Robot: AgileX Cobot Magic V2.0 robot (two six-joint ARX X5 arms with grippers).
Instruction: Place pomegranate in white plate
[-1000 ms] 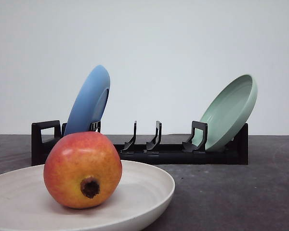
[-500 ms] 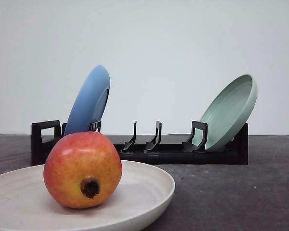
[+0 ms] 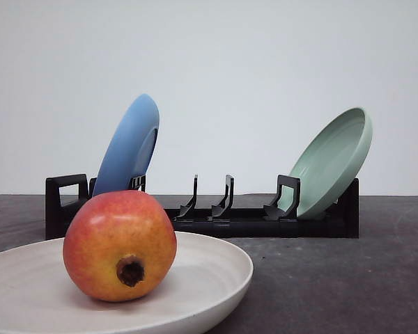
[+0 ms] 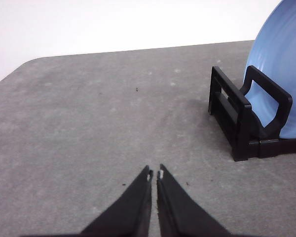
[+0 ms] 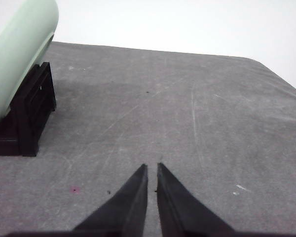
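Observation:
The pomegranate [image 3: 119,245], red fading to orange-yellow with its dark calyx stub facing the camera, rests inside the white plate [image 3: 216,268] at the near left of the front view. Nothing holds the fruit. In the left wrist view, my left gripper [image 4: 154,172] is shut with nothing between its black fingers, hovering over bare grey table beside the rack's end. My right gripper [image 5: 151,167] is likewise shut and empty above bare table, in the right wrist view.
A black dish rack [image 3: 251,221] stands across the table behind the white plate. A blue plate [image 3: 129,147] leans in its left end and a pale green plate [image 3: 333,161] in its right end. The rack's end [image 4: 234,118] and blue plate [image 4: 286,69] lie near the left gripper; the green plate [image 5: 17,49] near the right.

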